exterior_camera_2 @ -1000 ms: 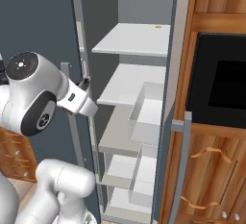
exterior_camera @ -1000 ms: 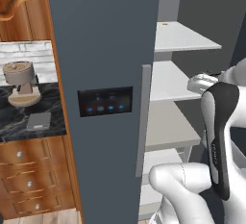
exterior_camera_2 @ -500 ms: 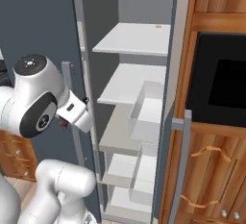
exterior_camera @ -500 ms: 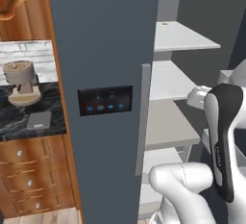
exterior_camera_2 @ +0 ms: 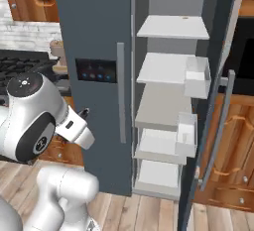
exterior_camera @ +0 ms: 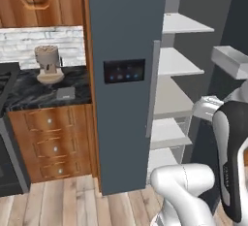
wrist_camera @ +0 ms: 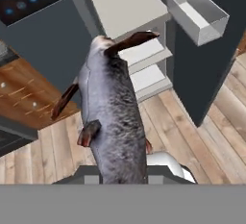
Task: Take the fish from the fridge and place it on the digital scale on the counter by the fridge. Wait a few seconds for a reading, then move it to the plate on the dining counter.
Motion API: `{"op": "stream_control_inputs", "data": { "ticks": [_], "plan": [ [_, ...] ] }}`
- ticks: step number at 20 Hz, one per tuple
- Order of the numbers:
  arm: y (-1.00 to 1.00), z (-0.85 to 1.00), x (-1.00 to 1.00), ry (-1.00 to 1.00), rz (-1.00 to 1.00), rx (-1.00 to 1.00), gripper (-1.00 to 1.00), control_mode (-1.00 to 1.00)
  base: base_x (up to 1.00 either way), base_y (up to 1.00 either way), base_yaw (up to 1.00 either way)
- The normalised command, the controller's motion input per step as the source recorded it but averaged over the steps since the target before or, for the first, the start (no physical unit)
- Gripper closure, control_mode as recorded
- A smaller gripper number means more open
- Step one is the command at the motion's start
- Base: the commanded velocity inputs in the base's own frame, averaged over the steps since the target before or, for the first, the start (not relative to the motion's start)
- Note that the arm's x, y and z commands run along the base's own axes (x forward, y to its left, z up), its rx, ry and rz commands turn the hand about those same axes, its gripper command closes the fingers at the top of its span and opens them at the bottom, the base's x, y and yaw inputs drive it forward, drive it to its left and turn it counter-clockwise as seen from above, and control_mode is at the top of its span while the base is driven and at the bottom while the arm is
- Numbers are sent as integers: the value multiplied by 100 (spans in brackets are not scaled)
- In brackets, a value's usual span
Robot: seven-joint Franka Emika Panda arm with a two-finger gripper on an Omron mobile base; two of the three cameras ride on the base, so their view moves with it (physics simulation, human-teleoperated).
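A dark grey fish (wrist_camera: 113, 117) with brown fins stands up from the bottom of the hand view, and my gripper is shut on its lower end. The gripper (exterior_camera_2: 83, 116) hangs low in front of the closed left door of the slate blue fridge (exterior_camera_2: 94, 22), outside the open compartment. The fridge (exterior_camera: 123, 26) shows white shelves (exterior_camera: 177, 62). To its left, the small grey digital scale (exterior_camera: 65, 93) lies on the narrow marble counter (exterior_camera: 29, 96). The plate and the dining counter are out of view.
A tan coffee machine (exterior_camera: 48, 65) stands behind the scale. The fridge's right door (exterior_camera_2: 218, 106) hangs open, with white bins (exterior_camera_2: 197, 76) on its inner side. A dark stove (exterior_camera: 7, 133) borders the counter's left. Wooden cabinets with a black oven (exterior_camera_2: 245, 51) stand right of the fridge.
Both base views have shifted and pulled back from the fridge, so the camera has moved. My hand has sunk lower, away from the shelves, with the fish still in it.
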Motion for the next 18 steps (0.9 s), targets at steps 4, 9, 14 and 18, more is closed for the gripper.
{"op": "stream_control_inputs", "data": {
  "ticks": [4, 9, 14, 18],
  "plan": [
    [0, 0, 0, 0, 0, 0, 100, 100, -9, 100, -3],
    [0, 0, 0, 0, 0, 0, 100, 100, 1, 100, -4],
    [0, 0, 0, 0, 0, 0, 100, 100, 10, 100, -11],
    [0, 0, 0, 0, 0, 0, 100, 100, 53, 89, -18]
  ]
}}
